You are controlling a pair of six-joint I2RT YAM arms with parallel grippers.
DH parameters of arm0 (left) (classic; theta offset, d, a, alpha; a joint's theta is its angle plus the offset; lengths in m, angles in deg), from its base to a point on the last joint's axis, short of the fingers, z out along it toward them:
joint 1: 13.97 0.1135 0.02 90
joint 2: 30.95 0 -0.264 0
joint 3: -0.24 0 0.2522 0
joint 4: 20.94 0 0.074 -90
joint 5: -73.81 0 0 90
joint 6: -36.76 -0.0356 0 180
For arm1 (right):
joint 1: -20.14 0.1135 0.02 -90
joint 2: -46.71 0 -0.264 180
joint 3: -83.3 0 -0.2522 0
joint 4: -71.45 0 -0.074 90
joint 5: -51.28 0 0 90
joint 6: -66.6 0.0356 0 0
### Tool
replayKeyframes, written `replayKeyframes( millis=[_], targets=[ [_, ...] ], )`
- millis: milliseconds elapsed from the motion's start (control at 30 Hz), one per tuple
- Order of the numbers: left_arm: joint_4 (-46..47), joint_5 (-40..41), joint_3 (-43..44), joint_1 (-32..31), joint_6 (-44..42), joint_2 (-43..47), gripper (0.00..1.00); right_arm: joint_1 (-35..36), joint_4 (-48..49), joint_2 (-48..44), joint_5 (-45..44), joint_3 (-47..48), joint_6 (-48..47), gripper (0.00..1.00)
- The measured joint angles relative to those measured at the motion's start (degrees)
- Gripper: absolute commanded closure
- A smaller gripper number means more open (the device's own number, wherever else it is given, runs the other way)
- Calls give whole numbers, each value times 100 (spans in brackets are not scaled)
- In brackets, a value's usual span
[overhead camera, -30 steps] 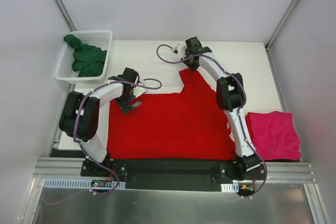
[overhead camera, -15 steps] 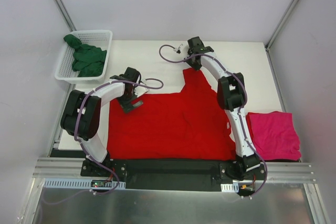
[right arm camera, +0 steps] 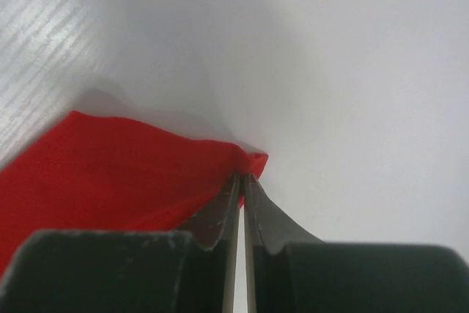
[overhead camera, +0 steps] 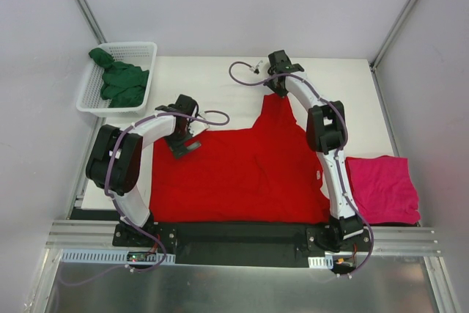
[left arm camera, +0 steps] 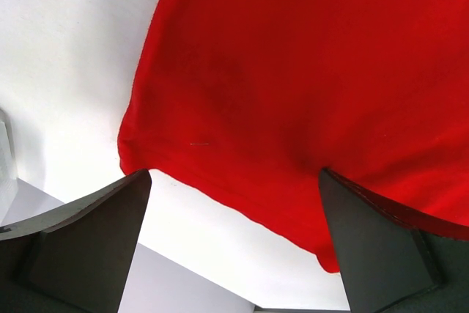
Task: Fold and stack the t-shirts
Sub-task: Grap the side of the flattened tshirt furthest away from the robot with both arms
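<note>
Seen from above, the red t-shirt [overhead camera: 242, 174] lies spread over the near half of the white tabletop [overhead camera: 212, 82], with one narrow flap reaching toward the far edge. The right wrist camera shows that the right pincer [right arm camera: 242, 177] is clenched on the tip of that flap, with the cloth pinched between its closed fingers. The left wrist camera shows the left pincer [left arm camera: 233, 177] released, its fingers spread wide over the shirt's left edge. A folded pink t-shirt [overhead camera: 382, 188] lies just right of the red one. Beyond its far-left corner a green t-shirt [overhead camera: 121, 82] is bunched in a white basket [overhead camera: 139, 48]. The right arm [overhead camera: 326, 130] crosses the red shirt's right side and hides part of it.
</note>
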Motion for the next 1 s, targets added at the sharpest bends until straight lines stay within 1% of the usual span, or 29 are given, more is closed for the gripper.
replayKeyframes(
  millis=[400, 533, 767, 1000],
  targets=[
    [0, -4, 2, -70, 0, 0, 1, -2, 48, -70, -323, -227, -170, 92],
    [0, -4, 0, -72, 0, 0, 1, -7, 46, -90, -356, -249, -168, 90],
    [-4, 4, 37, -52, -22, -28, 1, -11, 48, -90, -374, -249, -168, 90],
    [2, 22, 769, 299, -236, -240, 1, -11, 46, -90, -380, -249, -168, 89]
  ],
)
